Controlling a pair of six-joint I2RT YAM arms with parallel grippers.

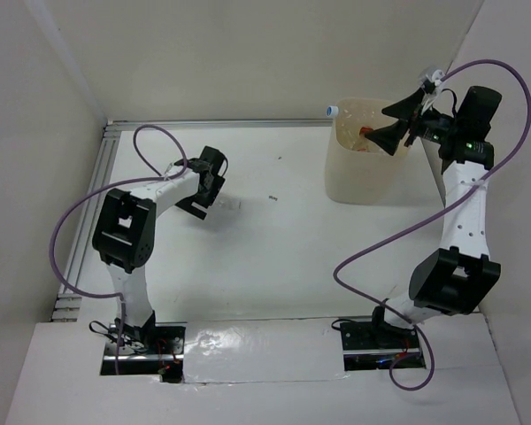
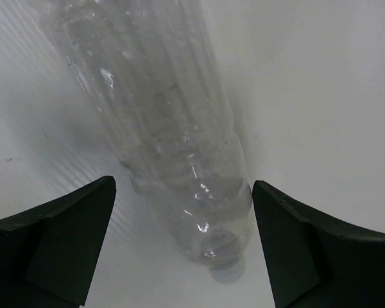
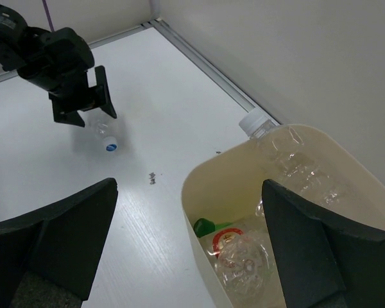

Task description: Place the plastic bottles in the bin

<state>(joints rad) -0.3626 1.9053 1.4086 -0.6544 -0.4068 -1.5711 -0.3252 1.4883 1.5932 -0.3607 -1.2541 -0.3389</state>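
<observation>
A clear crinkled bottle (image 2: 173, 122) lies on the white table between the fingers of my left gripper (image 2: 183, 186), cap end toward the camera. The jaws are open and stand either side of it without touching. From above the left gripper (image 1: 208, 197) is left of centre, and the bottle (image 1: 227, 204) barely shows. My right gripper (image 1: 391, 124) is open and empty over the cream bin (image 1: 363, 177) at the back right. Inside the bin (image 3: 244, 173) lie a green-capped bottle (image 3: 208, 226), a red-labelled bottle (image 3: 230, 235) and clear ones. A white-capped clear bottle (image 3: 289, 160) leans against its far rim.
White walls close in the table on the left, back and right, with a metal rail (image 1: 212, 124) along the back edge. A small dark speck (image 1: 271, 197) marks the table's middle. Purple cables loop off both arms.
</observation>
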